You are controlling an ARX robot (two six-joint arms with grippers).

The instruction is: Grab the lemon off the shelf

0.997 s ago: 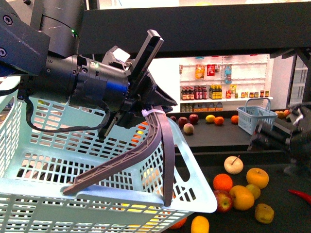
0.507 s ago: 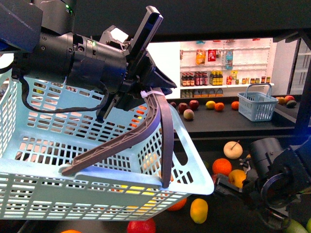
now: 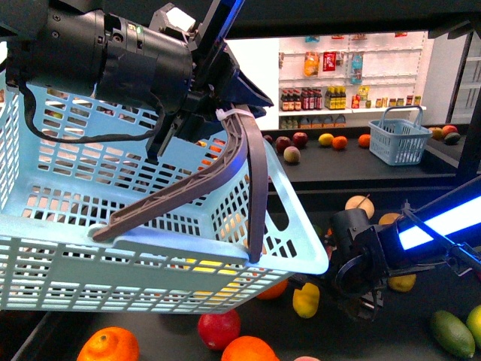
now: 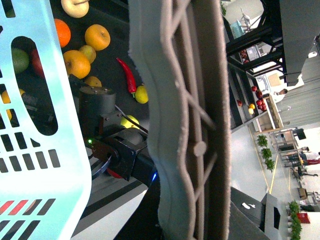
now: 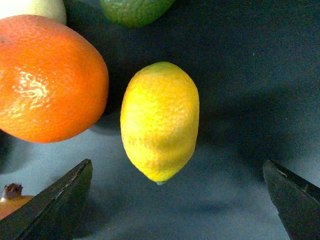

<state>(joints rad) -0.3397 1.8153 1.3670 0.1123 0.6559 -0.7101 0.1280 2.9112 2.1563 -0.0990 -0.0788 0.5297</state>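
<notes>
Our right hand (image 3: 355, 289) has swung in from the right over the last second and dropped low to the black deck, so it now hangs just beside the lemon (image 3: 306, 299). In the same second our left hand (image 3: 229, 105) has held the pale blue basket (image 3: 113, 278) still. It stays clamped on the brown handle (image 3: 252, 173).

In the right wrist view the lemon (image 5: 160, 122) lies on its side on the dark deck. Our two fingertips (image 5: 55, 200) stand wide apart, one on either side of it and short of it, touching nothing. An orange (image 5: 50, 75) sits just beside the lemon, seemingly touching its flank or nearly so. A lime (image 5: 132, 10) lies beyond the lemon, near it but apart.

We judge that the approach is nearly finished and the grasp not yet begun: the hand is lined up and spread widely enough to take the lemon across its narrow middle. What remains is to push forward until the fingers flank the fruit, then close. The orange beside the lemon is the risk, since the finger on that side has little gap to slide into and may nudge either fruit along the deck.
</notes>
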